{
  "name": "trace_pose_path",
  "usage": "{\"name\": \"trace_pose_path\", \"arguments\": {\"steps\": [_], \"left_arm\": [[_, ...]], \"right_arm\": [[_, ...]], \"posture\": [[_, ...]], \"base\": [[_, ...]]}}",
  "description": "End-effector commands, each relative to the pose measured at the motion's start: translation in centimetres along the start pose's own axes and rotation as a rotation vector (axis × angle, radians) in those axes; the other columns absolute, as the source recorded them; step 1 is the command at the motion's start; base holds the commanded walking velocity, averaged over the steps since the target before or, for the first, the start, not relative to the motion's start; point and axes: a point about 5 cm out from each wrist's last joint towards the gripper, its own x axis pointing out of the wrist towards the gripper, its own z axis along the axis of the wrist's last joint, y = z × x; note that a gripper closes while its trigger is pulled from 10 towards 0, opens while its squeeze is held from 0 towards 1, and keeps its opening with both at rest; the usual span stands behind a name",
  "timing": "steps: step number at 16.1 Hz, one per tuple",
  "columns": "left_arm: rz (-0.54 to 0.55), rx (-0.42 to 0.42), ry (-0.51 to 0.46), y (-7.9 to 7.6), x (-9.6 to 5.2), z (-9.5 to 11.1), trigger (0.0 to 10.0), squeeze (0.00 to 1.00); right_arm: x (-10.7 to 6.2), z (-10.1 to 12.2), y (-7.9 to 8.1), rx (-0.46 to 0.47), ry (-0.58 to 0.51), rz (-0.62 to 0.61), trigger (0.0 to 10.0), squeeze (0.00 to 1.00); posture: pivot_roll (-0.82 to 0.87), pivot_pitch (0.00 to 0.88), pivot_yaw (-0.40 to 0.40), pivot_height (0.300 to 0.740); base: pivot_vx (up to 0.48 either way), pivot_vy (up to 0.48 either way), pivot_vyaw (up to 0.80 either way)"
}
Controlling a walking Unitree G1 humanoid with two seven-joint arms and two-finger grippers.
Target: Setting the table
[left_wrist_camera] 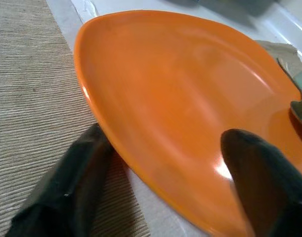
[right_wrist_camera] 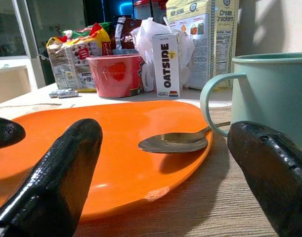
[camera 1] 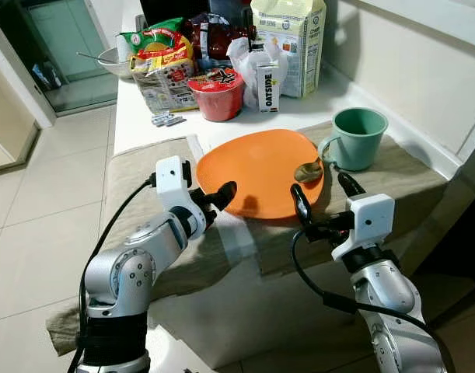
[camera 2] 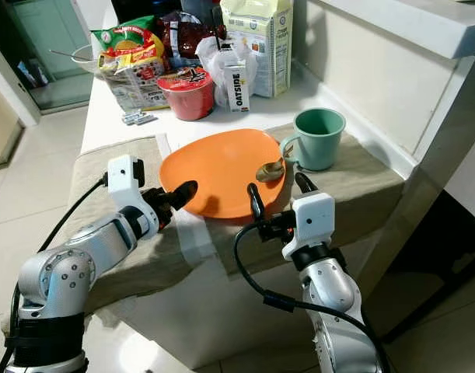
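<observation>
1. While an orange plate [camera 1: 260, 171] is lying on the beige cloth [camera 1: 136, 175] that is covering the white table [camera 1: 136, 113], I am closing my left gripper [camera 1: 218, 196] on the plate's near left rim, one finger [left_wrist_camera: 267, 182] lying over the top and the other finger [left_wrist_camera: 66, 192] sitting under the edge against the cloth.
2. I am holding my right gripper [camera 1: 323, 198] at the plate's near right edge with its fingers spread wide and nothing between them; one fingertip [right_wrist_camera: 57, 177] is showing in front of the orange rim, the other fingertip [right_wrist_camera: 274, 173] in front of the mug.
3. A metal spoon [camera 1: 308, 172] is resting with its bowl on the plate's right side, its handle pointing toward the green mug [camera 1: 355, 138] standing just beside the plate on the cloth; where the handle ends behind the mug's handle is hard to make out.
4. Behind the plate, groceries are crowding the bare tabletop: a red noodle cup [camera 1: 218, 93], an Oatside carton [camera 1: 268, 87], a tall cracker box [camera 1: 290, 43] cut off by the frame edge, snack packets [camera 1: 161, 58] and a white plastic bag [camera 1: 249, 62] partly hidden behind the carton.
5. A bowl [camera 1: 117, 61] with a utensil in it is sitting half hidden behind the packets.
</observation>
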Motion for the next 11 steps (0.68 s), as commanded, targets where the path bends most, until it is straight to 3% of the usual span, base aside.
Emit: {"name": "trace_pose_path", "arguments": {"steps": [1,9,11], "left_arm": [[0.024,0.015,0.047,0.6,0.2,-0.4,0.0,0.00],[0.049,0.000,0.020,1.5,0.5,0.2,0.0,0.00],[0.044,-0.081,-0.006,1.9,0.7,0.6,0.0,0.00]], "right_arm": [[-0.1,0.1,0.5,0.004,0.001,0.017,10.0,0.00],[0.2,0.6,0.7,0.002,-0.005,0.013,10.0,0.00],[0.2,0.6,0.7,0.002,-0.004,0.012,10.0,0.00]], "posture": [[-0.18,0.000,0.147,0.740],[-0.18,0.000,0.146,0.740],[-0.18,0.000,0.145,0.740]], "base": [[0.000,0.000,0.00],[0.000,0.000,0.00],[0.000,0.000,0.00]]}}
